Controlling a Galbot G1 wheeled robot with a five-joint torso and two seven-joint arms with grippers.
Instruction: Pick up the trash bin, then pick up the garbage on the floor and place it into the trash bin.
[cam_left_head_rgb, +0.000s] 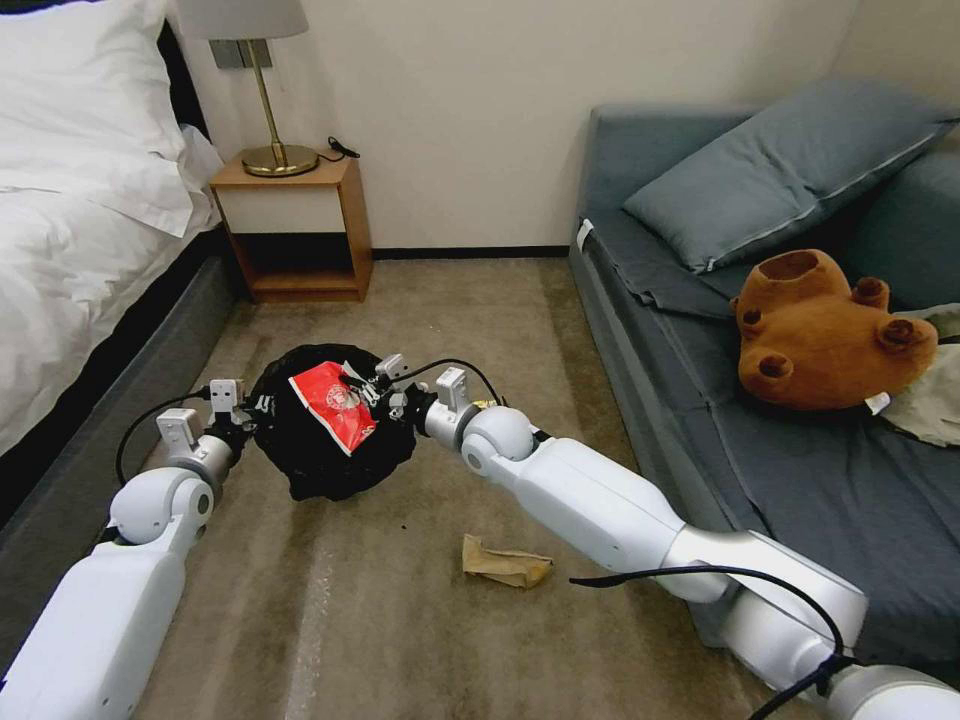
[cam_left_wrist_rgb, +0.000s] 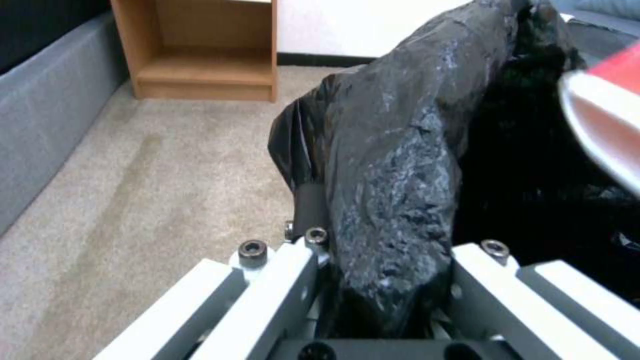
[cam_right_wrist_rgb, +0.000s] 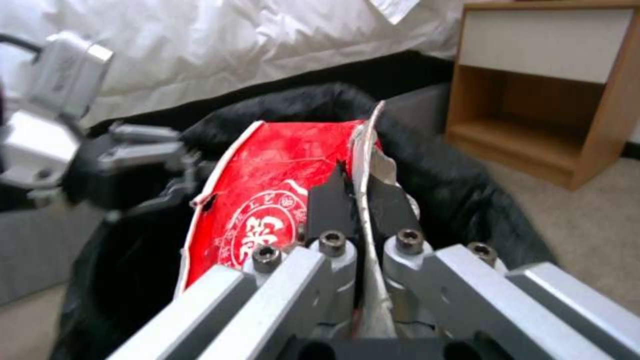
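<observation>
While the left pincer (cam_left_wrist_rgb: 383, 295) clamps the crinkly-bagged trash bin (cam_left_head_rgb: 330, 425), the right pincer (cam_right_wrist_rgb: 363, 200) pinches a glossy red packet (cam_right_wrist_rgb: 267, 200).

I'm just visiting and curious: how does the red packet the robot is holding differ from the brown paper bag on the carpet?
The red-and-white snack packet is glossy and brightly printed; the brown paper bag is plain, dull and crumpled. The packet is pinched in the right gripper over the black-lined trash bin, which the left gripper holds by its rim; the bag lies loose on the carpet, untouched. Both are light, flat litter.
</observation>
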